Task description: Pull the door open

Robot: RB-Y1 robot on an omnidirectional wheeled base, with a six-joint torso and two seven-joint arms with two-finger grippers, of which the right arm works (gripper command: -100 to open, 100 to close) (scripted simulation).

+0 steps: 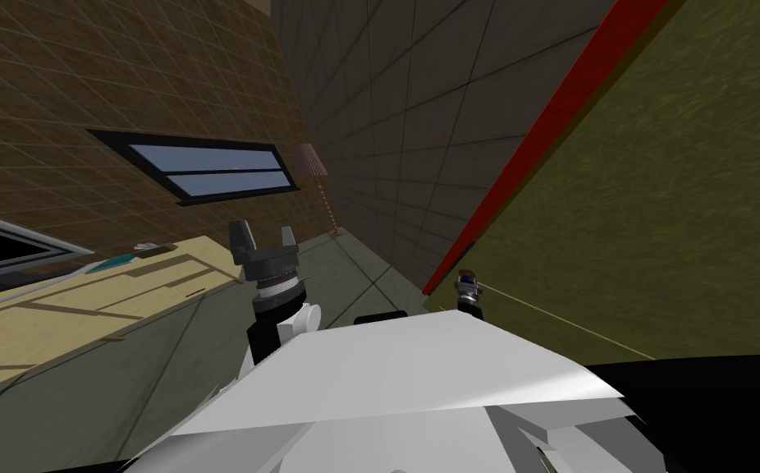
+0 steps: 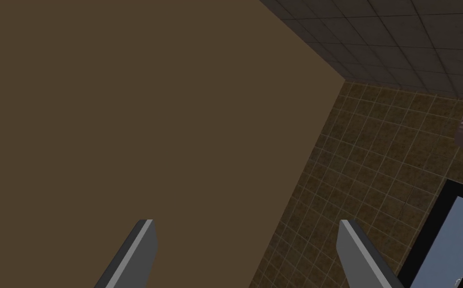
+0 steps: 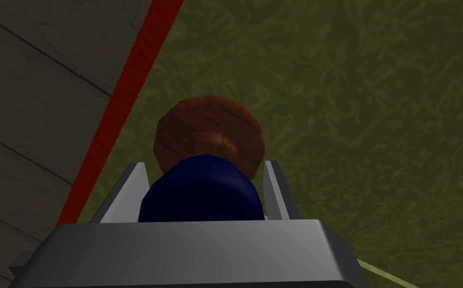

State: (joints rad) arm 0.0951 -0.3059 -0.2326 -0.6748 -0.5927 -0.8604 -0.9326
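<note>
One door [image 3: 355, 100], one knob [image 3: 209, 127], one lamp [image 1: 311, 160]; two tools: left tool [image 1: 263, 232], right tool [image 3: 204, 165].

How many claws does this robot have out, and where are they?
2. The left claw stands open in the air, holding nothing. The right claw is shut on the blue knob of the green door.

Home room: floor lamp [image 1: 312, 161], window [image 1: 206, 170] (tiled walls [image 1: 58, 82]).
</note>
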